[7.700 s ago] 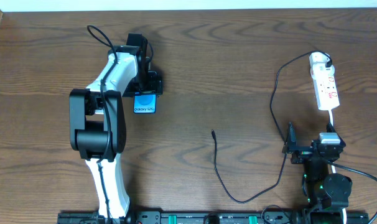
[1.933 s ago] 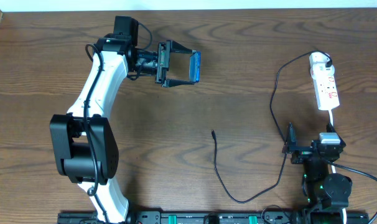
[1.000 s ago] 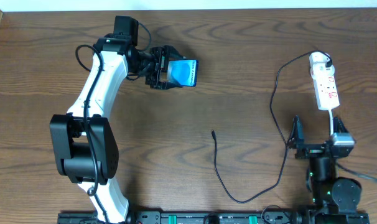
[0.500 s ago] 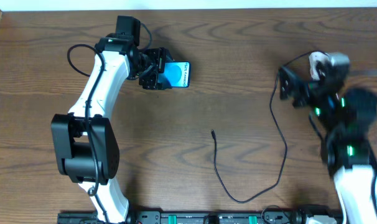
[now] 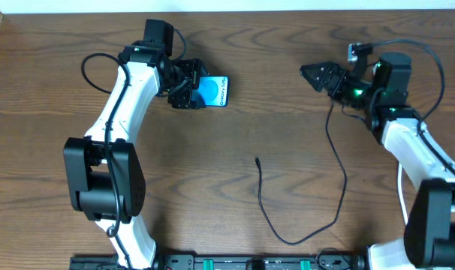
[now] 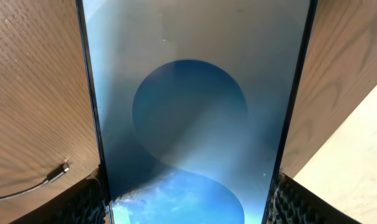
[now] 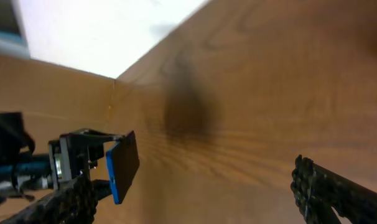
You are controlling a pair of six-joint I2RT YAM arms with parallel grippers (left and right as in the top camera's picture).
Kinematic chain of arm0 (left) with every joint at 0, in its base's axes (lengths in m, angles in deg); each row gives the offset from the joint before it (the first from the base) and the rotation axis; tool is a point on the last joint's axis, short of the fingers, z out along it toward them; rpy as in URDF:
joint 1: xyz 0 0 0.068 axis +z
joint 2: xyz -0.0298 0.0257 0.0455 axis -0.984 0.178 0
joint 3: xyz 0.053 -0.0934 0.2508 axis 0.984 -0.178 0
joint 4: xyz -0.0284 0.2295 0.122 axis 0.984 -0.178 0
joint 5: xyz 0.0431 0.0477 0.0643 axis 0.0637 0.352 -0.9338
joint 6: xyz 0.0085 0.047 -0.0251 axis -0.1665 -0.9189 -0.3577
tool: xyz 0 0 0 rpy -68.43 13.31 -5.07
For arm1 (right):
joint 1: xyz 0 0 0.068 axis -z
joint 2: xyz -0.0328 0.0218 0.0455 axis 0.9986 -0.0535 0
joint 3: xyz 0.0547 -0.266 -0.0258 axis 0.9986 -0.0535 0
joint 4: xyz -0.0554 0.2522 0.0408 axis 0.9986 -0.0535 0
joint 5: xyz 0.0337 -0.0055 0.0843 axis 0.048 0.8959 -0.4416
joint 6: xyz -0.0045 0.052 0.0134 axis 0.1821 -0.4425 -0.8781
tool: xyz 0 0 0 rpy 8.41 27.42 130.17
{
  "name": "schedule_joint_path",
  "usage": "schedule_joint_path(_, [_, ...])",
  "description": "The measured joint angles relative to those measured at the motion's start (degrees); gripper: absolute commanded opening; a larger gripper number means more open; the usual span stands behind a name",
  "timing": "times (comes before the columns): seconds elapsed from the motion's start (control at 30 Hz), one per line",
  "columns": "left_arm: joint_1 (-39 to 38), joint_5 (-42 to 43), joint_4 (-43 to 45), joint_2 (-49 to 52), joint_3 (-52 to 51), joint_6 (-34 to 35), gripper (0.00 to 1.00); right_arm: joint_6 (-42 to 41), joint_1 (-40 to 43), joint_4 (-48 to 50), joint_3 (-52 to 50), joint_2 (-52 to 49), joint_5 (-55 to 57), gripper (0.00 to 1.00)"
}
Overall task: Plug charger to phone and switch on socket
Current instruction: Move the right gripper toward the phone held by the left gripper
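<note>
One phone (image 5: 212, 91) — one charger (image 5: 258, 169) (cable)

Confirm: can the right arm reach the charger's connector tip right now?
Likely yes. The connector tip lies on the table, nothing over it. The right end effector is open, empty, with nothing between them. The left end effector holds the phone elsewhere.

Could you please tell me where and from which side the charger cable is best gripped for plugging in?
Probably just behind the connector tip of the charger, from straight above, closing across it: that stretch lies straight and flat on the table, with wood free on either side.
</note>
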Motion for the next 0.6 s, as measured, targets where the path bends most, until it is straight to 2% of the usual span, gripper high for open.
schedule_joint_path(0.17, [-1.6,-3.0,0.0,0.0,0.0,0.8,0.07,-1.4,-2.7,0.0,0.0,-2.2,-1.7,0.91])
schedule_joint_path(0.6, [-8.1,-5.2,0.0,0.0,0.0,0.8,0.08,8.4,-14.4,-1.1,0.0,-2.2,-3.1,0.96])
